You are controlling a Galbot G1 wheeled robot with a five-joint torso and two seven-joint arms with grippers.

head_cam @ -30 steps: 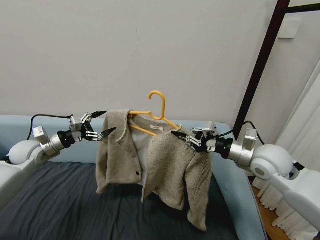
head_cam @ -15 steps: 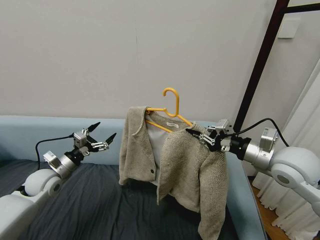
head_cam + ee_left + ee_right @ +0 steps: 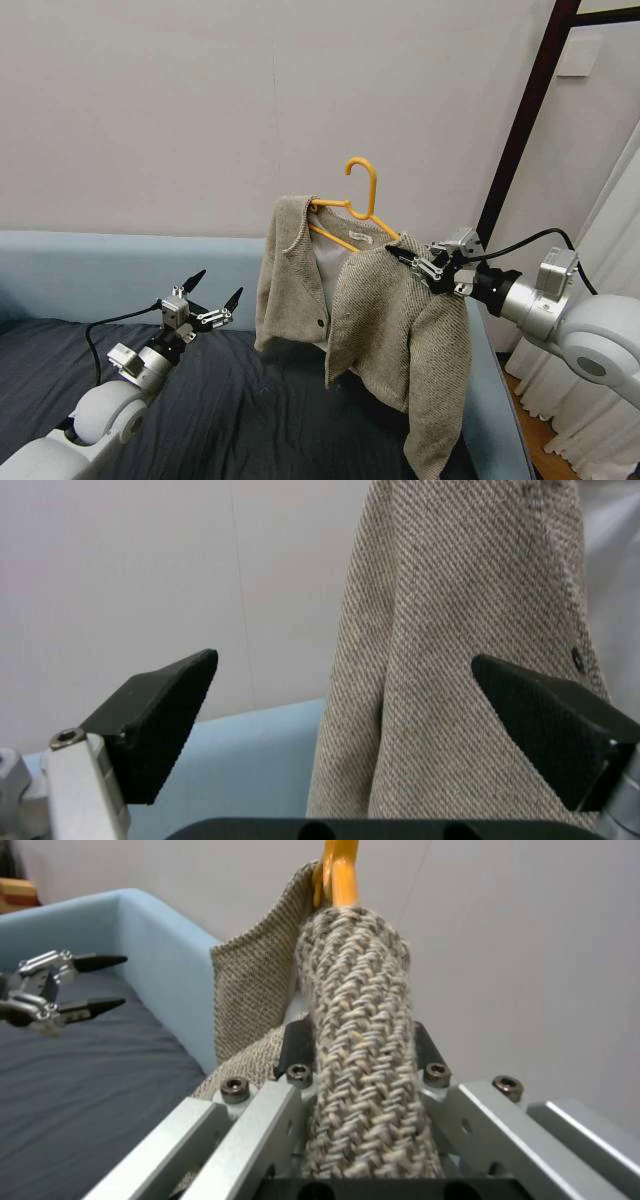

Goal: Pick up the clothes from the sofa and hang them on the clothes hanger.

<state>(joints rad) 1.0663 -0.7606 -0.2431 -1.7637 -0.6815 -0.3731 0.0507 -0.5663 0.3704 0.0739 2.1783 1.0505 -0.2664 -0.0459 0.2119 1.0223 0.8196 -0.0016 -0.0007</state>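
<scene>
While the right hand (image 3: 418, 260) is clamping the cardigan (image 3: 390, 330) at its shoulder, over one arm of the yellow hanger (image 3: 362, 188), the garment is dangling above the sofa (image 3: 60, 265). Left hand (image 3: 218, 287) is hovering low beside it, spread wide, empty. Judging: carrying step. Next move is calling for hooking the hanger near the dark post (image 3: 520, 130), knit staying on.
</scene>
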